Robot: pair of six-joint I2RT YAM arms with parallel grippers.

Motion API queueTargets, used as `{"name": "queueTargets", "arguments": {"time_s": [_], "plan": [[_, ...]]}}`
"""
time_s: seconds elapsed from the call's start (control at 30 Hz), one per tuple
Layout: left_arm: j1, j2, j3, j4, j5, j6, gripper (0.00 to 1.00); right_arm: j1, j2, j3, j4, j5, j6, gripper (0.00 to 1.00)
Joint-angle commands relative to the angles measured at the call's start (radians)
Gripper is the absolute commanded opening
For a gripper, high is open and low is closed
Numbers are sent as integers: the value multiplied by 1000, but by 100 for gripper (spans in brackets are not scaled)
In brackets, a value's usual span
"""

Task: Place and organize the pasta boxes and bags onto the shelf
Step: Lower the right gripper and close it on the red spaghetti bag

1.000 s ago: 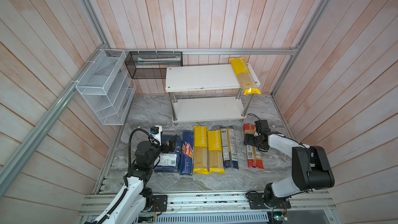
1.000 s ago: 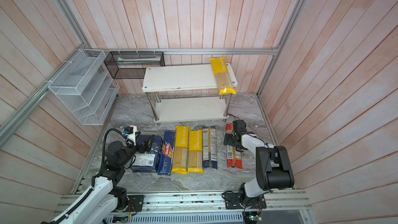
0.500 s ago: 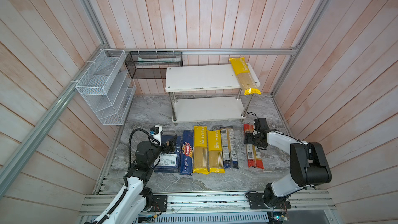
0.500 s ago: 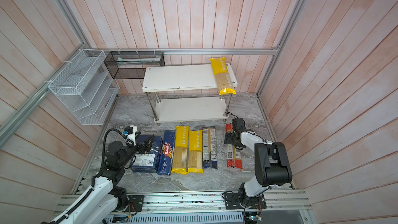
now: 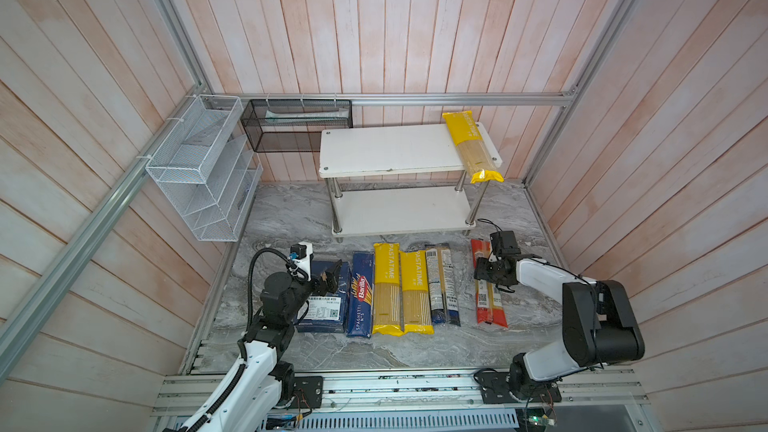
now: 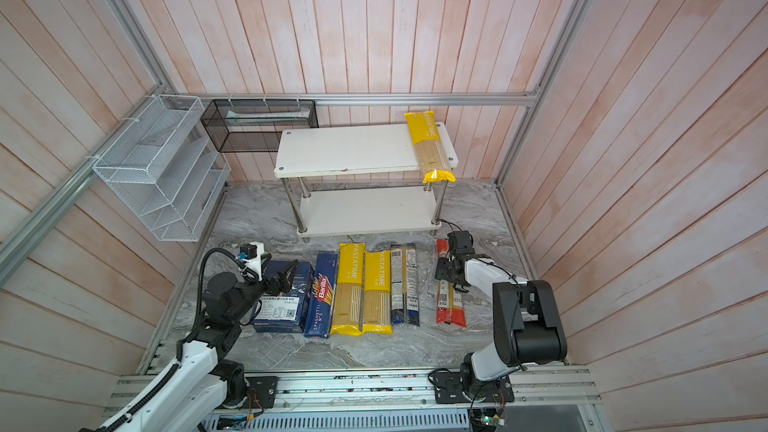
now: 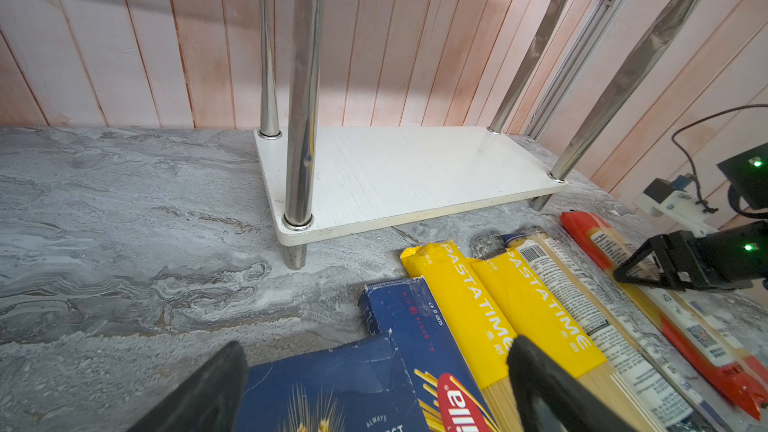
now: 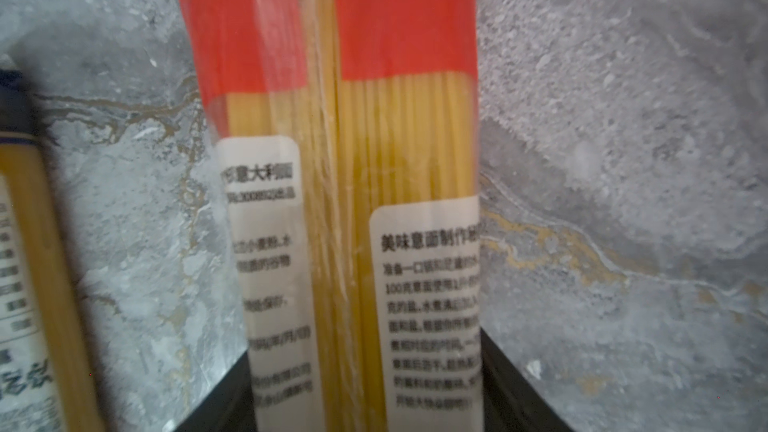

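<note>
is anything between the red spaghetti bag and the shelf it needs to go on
Nothing lies between them: only bare marble separates the red bag from the shelf. The shelf's right front post stands just beyond the bag's far end, and a yellow bag occupies the top board's right end.
</note>
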Motion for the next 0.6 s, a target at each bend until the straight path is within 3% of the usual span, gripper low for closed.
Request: {"name": "queueTargets", "arguments": {"time_s": [0.0,0.17,0.57], "plan": [[-1,-16,-6,-5,-1,9,100,13,-19,-42,-46,-48,33,64],[0,-9,-3,-5,2,10,100,15,-37,-60,-37,-49,47,54],[0,-13,-5,-5,2,9,100,25,-80,-51,-53,-38,51,42]]}}
